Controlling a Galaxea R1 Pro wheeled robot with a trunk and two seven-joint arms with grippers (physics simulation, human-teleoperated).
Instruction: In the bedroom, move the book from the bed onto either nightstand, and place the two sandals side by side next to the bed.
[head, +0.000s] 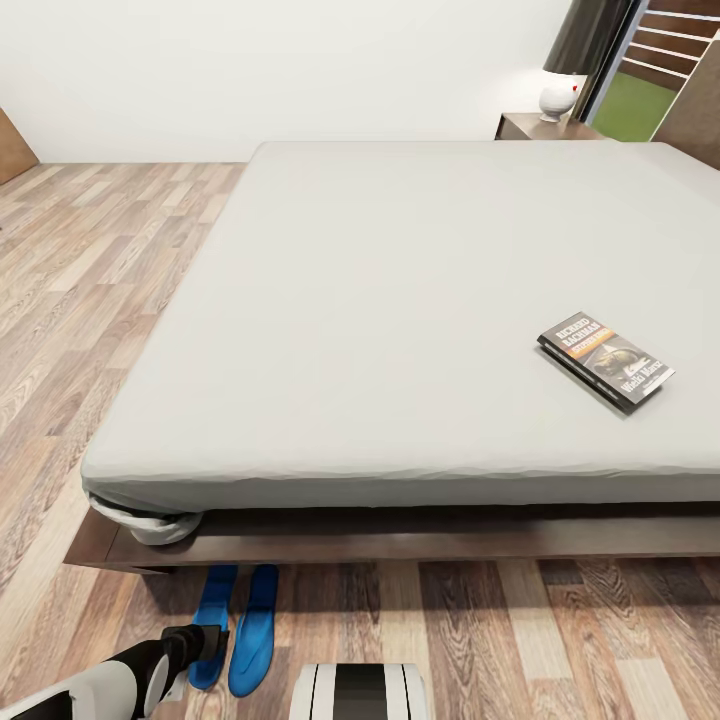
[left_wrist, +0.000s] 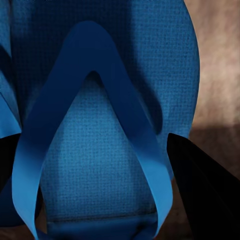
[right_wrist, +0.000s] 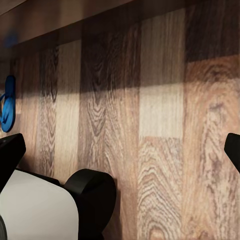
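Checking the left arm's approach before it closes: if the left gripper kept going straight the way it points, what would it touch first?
Most likely the sandal right ahead: its sole and strap lie between the left gripper's fingers. How close is hard to judge.

Loads of open room on the flat pale grey mattress of the bed (head: 400, 300) all around the thin dark paperback (head: 606, 359). The two bright blue sandals (head: 236, 625) lie tight against the dark wooden bed frame (head: 400, 540), which overhangs their toes; bare wood floor (head: 560, 640) beside them.
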